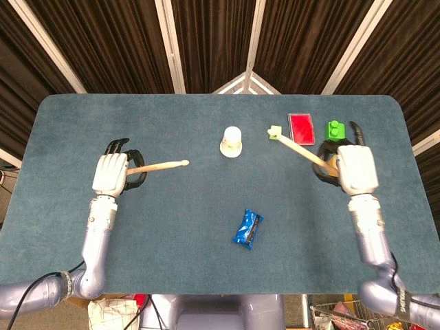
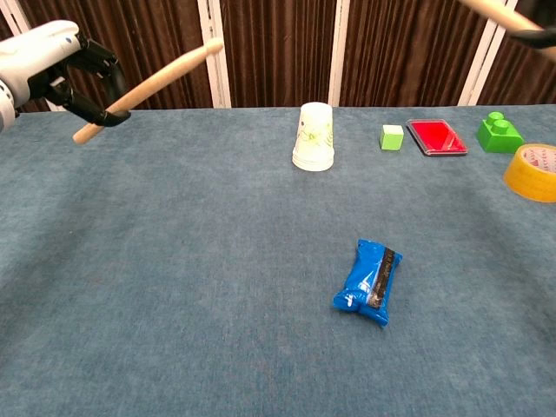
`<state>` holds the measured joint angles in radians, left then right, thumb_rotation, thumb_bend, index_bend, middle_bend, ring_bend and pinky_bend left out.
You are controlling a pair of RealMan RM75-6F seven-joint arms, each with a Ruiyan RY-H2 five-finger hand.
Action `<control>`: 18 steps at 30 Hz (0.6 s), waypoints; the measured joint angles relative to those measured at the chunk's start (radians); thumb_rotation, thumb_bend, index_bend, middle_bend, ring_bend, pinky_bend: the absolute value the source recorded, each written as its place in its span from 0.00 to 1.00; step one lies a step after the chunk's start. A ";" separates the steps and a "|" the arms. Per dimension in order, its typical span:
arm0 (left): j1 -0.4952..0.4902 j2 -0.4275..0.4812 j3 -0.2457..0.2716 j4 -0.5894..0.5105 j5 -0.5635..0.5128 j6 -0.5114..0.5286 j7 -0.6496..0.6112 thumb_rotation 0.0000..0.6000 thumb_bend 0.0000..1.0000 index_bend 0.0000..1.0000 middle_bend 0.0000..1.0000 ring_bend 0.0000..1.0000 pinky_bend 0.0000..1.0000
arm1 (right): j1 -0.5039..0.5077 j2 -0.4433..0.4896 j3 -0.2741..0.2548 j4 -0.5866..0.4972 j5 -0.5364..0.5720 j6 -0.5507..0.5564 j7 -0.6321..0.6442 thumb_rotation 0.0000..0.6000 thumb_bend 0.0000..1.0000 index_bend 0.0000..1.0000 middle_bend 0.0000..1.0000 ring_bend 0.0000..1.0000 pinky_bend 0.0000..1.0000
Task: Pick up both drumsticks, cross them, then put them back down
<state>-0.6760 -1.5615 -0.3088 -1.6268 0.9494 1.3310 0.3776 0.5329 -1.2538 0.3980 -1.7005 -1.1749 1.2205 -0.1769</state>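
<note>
Dark curtains are hanging behind a blue-grey table (image 1: 206,206). From the head view, the left hand (image 1: 112,172) is gripping one drumstick (image 1: 159,166) near the table's left edge, tip pointing inward, while the right hand (image 1: 355,168) is gripping the other drumstick (image 1: 297,145) near the right edge, angled toward the far middle. To cross them cleanly, I judge both hands should be closing inward above the cup (image 1: 232,141). From the chest view, the left drumstick (image 2: 148,87) is hanging lifted and tilted upward in the left hand (image 2: 39,61); the right one is barely showing.

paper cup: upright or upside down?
Upside down. The paper cup stands on its wider rim, its narrower closed base up, in the chest view.
</note>
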 measured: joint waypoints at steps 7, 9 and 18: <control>0.002 -0.025 -0.012 -0.015 0.018 -0.031 -0.059 1.00 0.51 0.62 0.53 0.14 0.11 | 0.096 -0.069 0.040 0.026 0.048 -0.068 0.025 1.00 0.41 0.66 0.63 0.48 0.06; 0.001 -0.034 -0.010 -0.012 0.024 -0.040 -0.070 1.00 0.51 0.62 0.53 0.14 0.11 | 0.119 -0.094 0.056 0.041 0.065 -0.087 0.059 1.00 0.41 0.66 0.63 0.48 0.06; -0.007 -0.067 -0.021 -0.010 0.042 -0.065 -0.119 1.00 0.51 0.63 0.53 0.14 0.11 | 0.198 -0.189 0.073 0.117 0.132 -0.142 0.109 1.00 0.41 0.66 0.63 0.48 0.06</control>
<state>-0.6829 -1.6286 -0.3302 -1.6371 0.9919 1.2665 0.2586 0.7309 -1.4425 0.4715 -1.5840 -1.0434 1.0788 -0.0678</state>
